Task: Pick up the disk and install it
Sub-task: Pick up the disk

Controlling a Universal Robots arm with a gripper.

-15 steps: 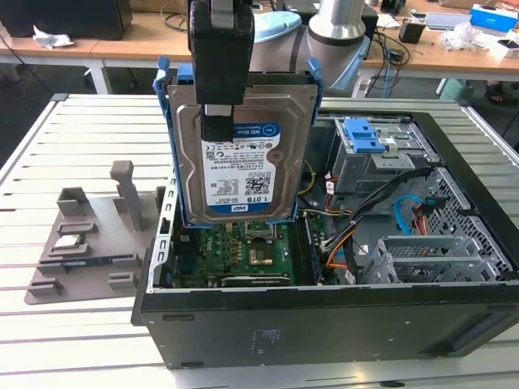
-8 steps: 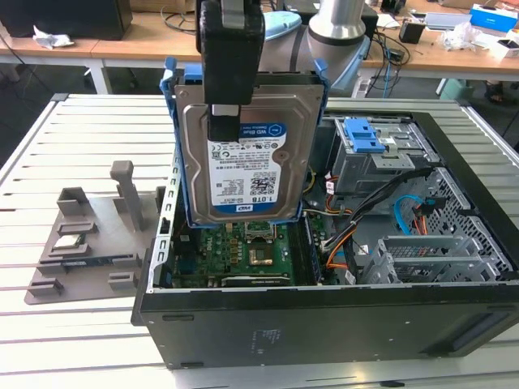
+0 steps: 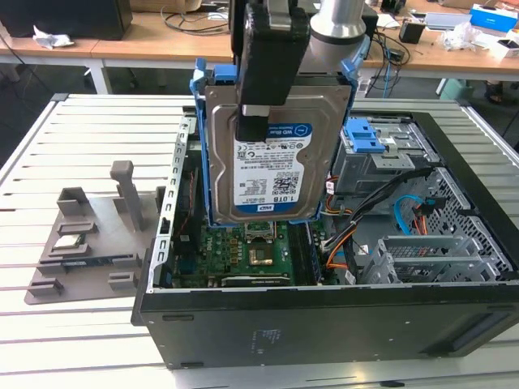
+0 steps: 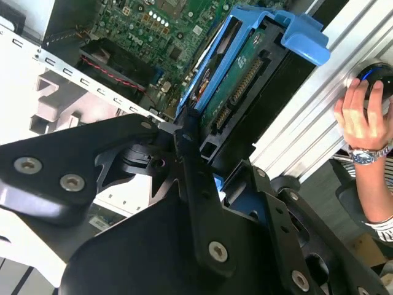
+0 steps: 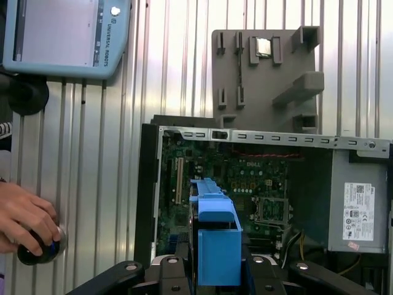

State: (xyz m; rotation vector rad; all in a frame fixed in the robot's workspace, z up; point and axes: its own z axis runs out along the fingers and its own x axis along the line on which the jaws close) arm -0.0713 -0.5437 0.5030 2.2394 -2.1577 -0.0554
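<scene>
End effector (image 3: 255, 121) closed on disk (image 3: 272, 166), one finger laid across labelled face. In second wrist view we see black fingers (image 4: 195, 178) pinching disk's edge; rear finger seems partly hidden. Disk hangs upright, clear of counter (image 3: 81, 130), above motherboard (image 3: 259, 243) inside open computer case (image 3: 324, 324) sitting mid-counter. Grey fixture plate (image 3: 89, 235) lies just beside case, toward counter edge at exterior view's left. We note hand (image 4: 362, 114) resting on round knob (image 4: 379, 75) at counter edge.

Top of the disk (image 3: 276, 166) behind pincer (image 3: 252, 121)
</scene>
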